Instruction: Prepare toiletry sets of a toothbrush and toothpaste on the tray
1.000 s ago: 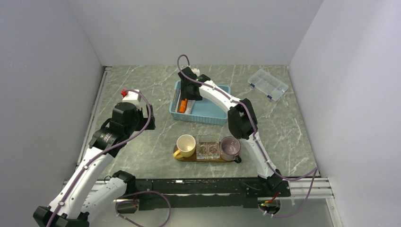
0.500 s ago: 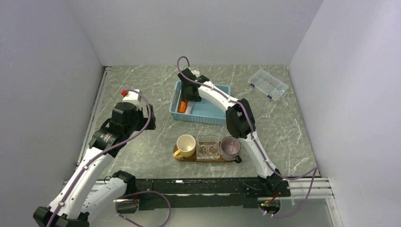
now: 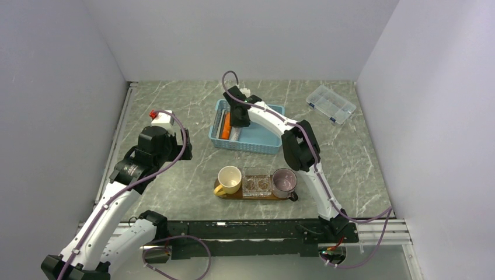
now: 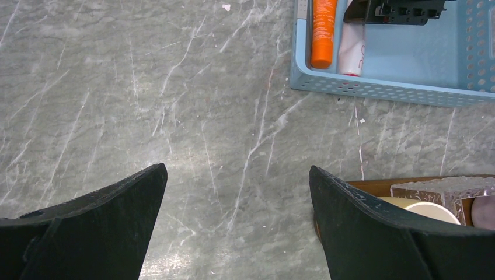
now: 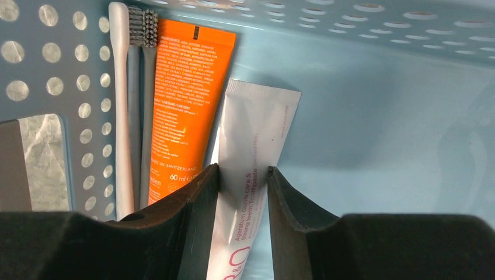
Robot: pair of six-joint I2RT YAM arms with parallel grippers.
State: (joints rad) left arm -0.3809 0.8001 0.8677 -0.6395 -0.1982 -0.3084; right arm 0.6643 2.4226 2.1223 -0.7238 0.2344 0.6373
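In blue basket (image 5: 379,87), 9 o'clock end: white toothpaste (image 5: 254,134), long axis 12 to 6 o'clock, touched on both long edges by half-closed right gripper (image 5: 242,172); tray (image 3: 257,198) well apart toward 6 o'clock; left gripper (image 4: 236,168) wide open, empty

Cut-off ends, covered handles

In the right wrist view the white toothpaste (image 5: 252,146) runs off the bottom edge, and the toothbrushes (image 5: 121,116) vanish behind the right jaws. The left wrist view clips the orange toothpaste (image 4: 323,32) and most of the tray (image 4: 368,188).
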